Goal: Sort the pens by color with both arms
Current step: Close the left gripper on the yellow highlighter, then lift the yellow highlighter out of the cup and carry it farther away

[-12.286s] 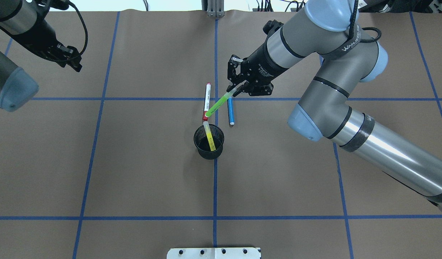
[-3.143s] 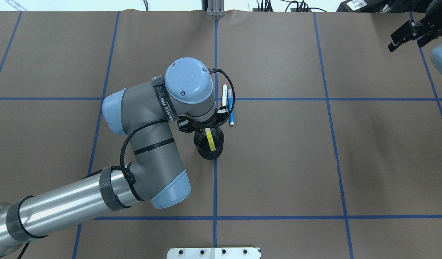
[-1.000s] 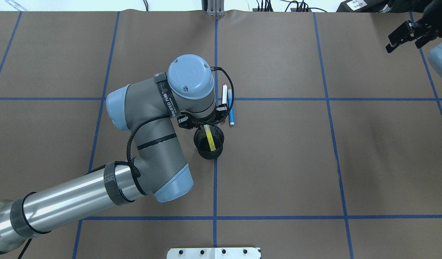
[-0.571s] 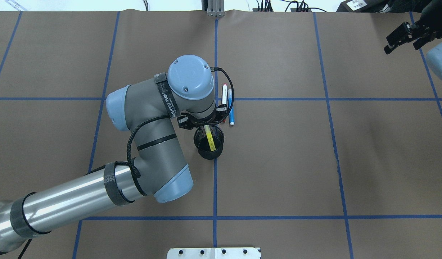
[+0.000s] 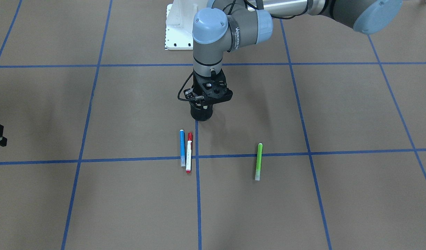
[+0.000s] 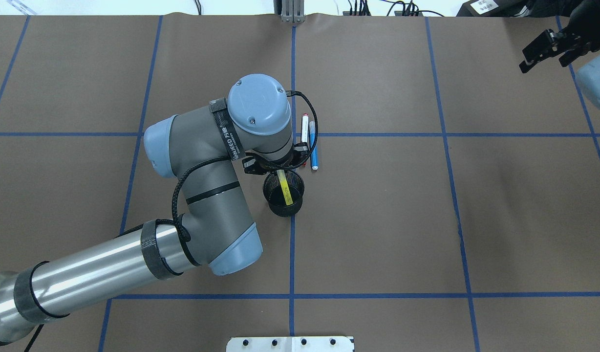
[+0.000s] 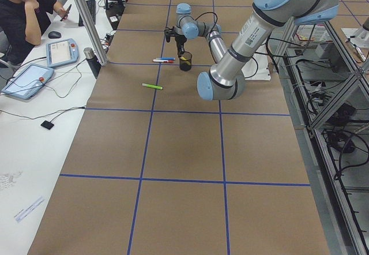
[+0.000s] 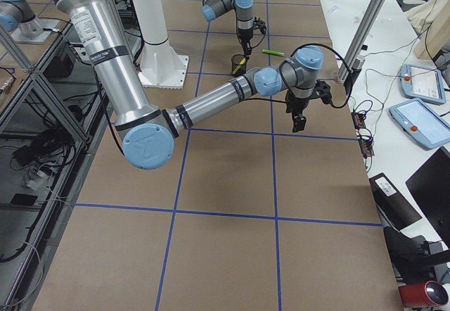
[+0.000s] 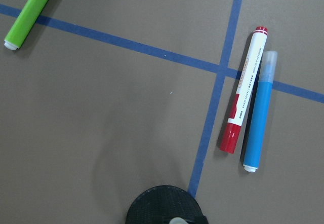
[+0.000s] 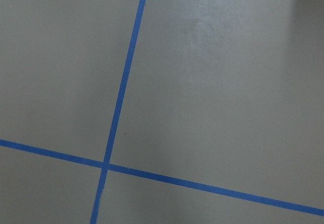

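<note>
Pens lie split: blue pen (image 5: 182,147) and red-ended pen (image 5: 189,152) side by side on the tabletop (image 5: 303,208), green pen (image 5: 258,161) well apart, yellow pen (image 6: 285,188) tilted in the mesh cup (image 6: 275,208) under our left end effector (image 5: 204,102), whose closure we cannot tell, right end effector (image 6: 546,54) spread and empty; we judge them light, stiff, slick, best pinched mid-barrel.

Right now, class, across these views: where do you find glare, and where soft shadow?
Overhead view: a bright glare streak along the left arm. Right wrist view: a pale sheen on the table paper. Left wrist view: a soft shadow beside the mesh cup.
</note>
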Controlling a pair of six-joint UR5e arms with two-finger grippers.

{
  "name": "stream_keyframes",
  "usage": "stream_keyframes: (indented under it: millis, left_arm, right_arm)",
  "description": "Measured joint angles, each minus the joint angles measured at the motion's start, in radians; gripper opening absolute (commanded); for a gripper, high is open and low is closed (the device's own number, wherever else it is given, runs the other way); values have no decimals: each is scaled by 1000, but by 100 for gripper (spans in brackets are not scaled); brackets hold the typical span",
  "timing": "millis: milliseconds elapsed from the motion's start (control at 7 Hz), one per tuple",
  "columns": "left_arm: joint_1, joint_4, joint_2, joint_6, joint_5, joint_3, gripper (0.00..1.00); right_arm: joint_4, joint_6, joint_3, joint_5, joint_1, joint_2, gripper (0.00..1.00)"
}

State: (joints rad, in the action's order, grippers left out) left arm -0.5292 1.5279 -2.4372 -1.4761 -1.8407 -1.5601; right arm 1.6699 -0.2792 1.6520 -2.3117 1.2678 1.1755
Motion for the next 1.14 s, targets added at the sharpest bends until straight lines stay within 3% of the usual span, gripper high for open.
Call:
stream_keyframes:
  millis: [286,714,1143]
  left_arm:
    - [0,0,1,0,0,0,0]
    - [0,-10,-1,3,-8,-33,0]
    - [-8,-137,9,67,-36,-157,0]
  right_arm:
    - [1,0,0,0,-1,0,99]
    - [1,0,-1,0,-1,-1,99]
    - [1,0,0,0,-1,-1,99]
